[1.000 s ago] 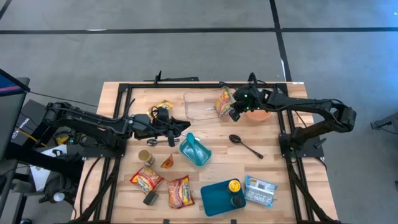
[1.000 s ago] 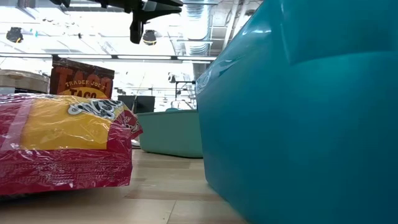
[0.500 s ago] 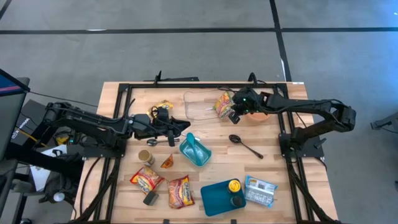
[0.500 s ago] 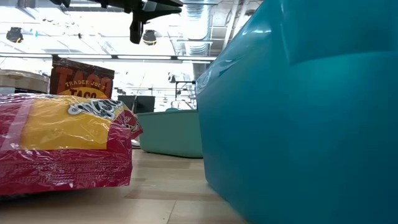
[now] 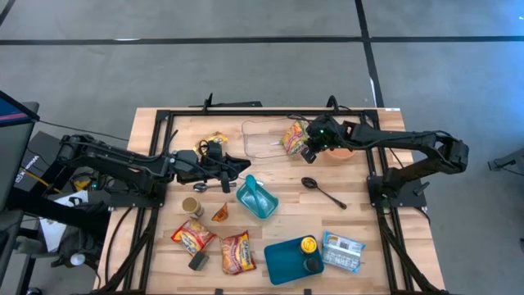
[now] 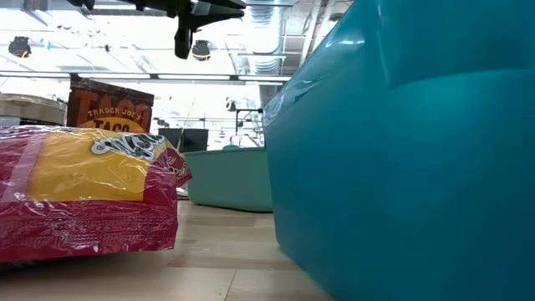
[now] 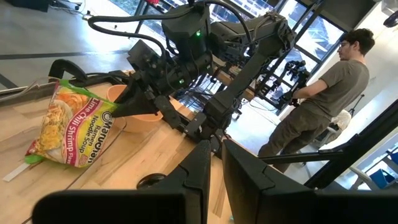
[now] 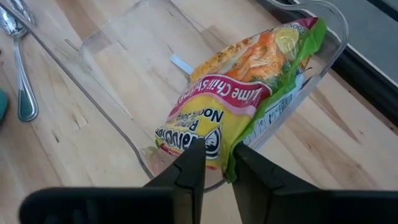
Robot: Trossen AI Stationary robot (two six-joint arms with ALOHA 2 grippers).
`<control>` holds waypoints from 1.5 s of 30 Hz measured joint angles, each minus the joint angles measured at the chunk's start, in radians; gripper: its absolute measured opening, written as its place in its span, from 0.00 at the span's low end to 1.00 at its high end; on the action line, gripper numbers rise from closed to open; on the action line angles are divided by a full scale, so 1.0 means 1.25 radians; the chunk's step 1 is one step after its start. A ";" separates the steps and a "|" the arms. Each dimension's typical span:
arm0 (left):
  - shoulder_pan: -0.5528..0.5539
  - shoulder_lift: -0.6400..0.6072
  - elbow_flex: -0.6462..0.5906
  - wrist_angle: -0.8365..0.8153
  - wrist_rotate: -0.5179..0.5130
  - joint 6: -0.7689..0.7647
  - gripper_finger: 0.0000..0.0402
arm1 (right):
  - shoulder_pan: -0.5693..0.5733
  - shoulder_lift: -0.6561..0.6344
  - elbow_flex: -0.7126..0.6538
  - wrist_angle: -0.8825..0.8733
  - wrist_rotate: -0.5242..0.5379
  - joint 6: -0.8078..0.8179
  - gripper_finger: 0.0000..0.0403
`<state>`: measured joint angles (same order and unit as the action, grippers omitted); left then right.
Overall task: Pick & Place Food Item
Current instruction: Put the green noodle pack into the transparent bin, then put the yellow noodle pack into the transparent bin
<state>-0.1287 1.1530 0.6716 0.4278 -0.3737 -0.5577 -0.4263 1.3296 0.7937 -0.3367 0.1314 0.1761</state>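
Observation:
A yellow-and-green ramen noodle packet (image 8: 236,106) lies tilted in a clear plastic tray (image 5: 259,141) at the table's far middle. Its upper end leans on the tray's right rim and its lower end is down inside. My right gripper (image 8: 219,163) slants down at the packet's upper edge, fingers slightly apart, one on each side of it. In the high view this gripper (image 5: 304,150) sits just right of the packet (image 5: 291,135). My left gripper (image 5: 239,166) waits level and shut at the table's middle left, holding nothing. My right gripper has its fingertips (image 8: 191,163) on either side of the packet's green upper edge (image 8: 231,155), coming slanting down from the table's right. I cannot tell whether they still touch it. The packet rests on the tray's rim and floor.
An orange bowl (image 5: 337,152) stands right of the tray, with a spoon (image 5: 322,192) nearer. A teal tub (image 5: 256,197), a can (image 5: 191,206), more packets (image 5: 237,252) and a teal tray (image 5: 288,260) fill the near half. A person (image 7: 323,106) stands beyond the table.

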 joint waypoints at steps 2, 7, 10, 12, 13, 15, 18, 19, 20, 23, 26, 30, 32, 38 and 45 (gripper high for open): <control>0.000 0.000 0.000 0.000 0.000 0.000 0.09 | 0.000 -0.001 0.000 0.000 0.000 0.000 0.17; 0.000 0.000 0.000 0.000 0.000 0.000 0.09 | -0.001 -0.014 0.000 -0.006 0.000 0.000 0.18; 0.000 0.000 0.000 0.000 0.001 0.000 0.09 | -0.007 -0.026 0.000 -0.011 0.000 0.000 0.18; 0.000 0.000 0.000 0.000 0.003 0.000 0.09 | -0.011 -0.034 0.000 -0.026 0.000 0.000 0.18; 0.000 0.000 0.000 0.000 0.003 0.000 0.09 | -0.014 -0.040 0.000 -0.029 0.000 0.000 0.18; 0.000 0.000 0.000 0.000 0.003 0.000 0.09 | -0.022 -0.054 0.000 -0.040 0.001 0.000 0.18; 0.000 0.000 0.000 0.000 0.003 0.000 0.09 | -0.035 -0.078 0.000 -0.058 0.001 0.000 0.18; 0.000 0.000 0.000 0.000 0.003 0.000 0.09 | -0.038 -0.088 0.000 -0.063 0.001 0.000 0.18; 0.000 0.000 0.000 0.000 0.003 0.000 0.09 | -0.042 -0.098 0.000 -0.065 0.001 0.000 0.18; 0.000 0.000 0.000 0.000 0.003 0.000 0.09 | -0.050 -0.129 0.000 -0.075 0.001 0.000 0.18; 0.000 0.000 0.000 0.000 0.003 0.000 0.09 | -0.056 -0.164 0.000 -0.073 0.001 0.014 0.18; 0.000 0.000 0.000 0.000 0.002 0.000 0.09 | -0.060 -0.207 0.000 -0.071 0.001 0.051 0.18; 0.000 0.000 0.000 0.000 0.002 0.000 0.09 | -0.059 -0.227 0.000 -0.072 0.000 0.064 0.18; 0.000 0.000 0.000 0.000 -0.001 0.000 0.09 | -0.030 -0.279 0.000 -0.086 -0.051 0.069 0.17; 0.000 0.000 0.000 0.000 -0.001 0.000 0.09 | 0.036 -0.323 0.000 -0.096 -0.143 0.063 0.05</control>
<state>-0.1287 1.1530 0.6716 0.4275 -0.3748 -0.5576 -0.3810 0.9255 0.7937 -0.4564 -0.0476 0.2549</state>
